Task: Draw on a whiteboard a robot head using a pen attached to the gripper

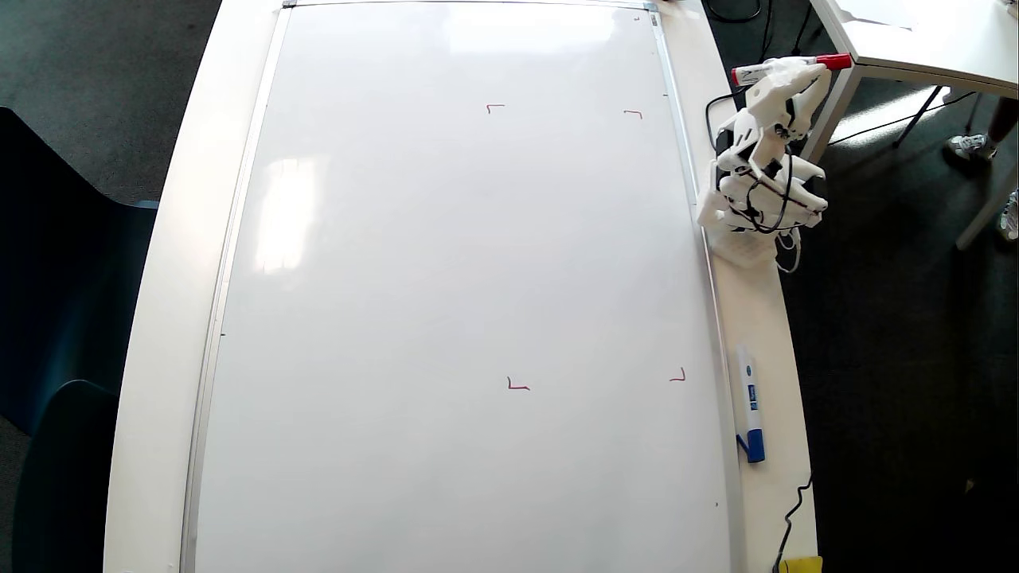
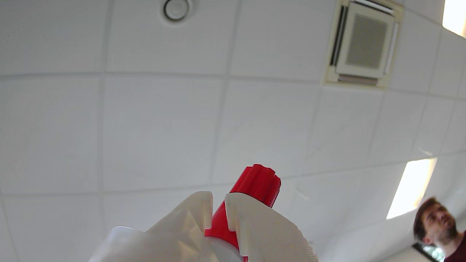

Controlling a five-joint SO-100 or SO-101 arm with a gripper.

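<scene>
Counted in the overhead view: one whiteboard (image 1: 446, 286), four red corner marks (image 1: 495, 107) on it, two markers, one arm. No robot head is drawn; the area between the marks is bare.

The whiteboard is large, glossy white, with a thin silver frame, and lies flat on the white desk (image 1: 163, 263). It is left of the end effector (image 1: 796, 76) in that view, and well apart from it.

The end effector, a white plastic claw, is clamped on the pen (image 1: 784, 68): a white barrel with a red end, lying crosswise in the overhead view, off the board and beyond the desk's right edge. In the wrist view the two white fingers (image 2: 255, 222) close around the pen's red ribbed end (image 2: 256, 183), which points up toward the tiled ceiling (image 2: 145, 109).

The second marker, white with a blue cap (image 1: 750, 406), lies on the desk strip below the end effector in the overhead view, just beside the board's right frame.
</scene>
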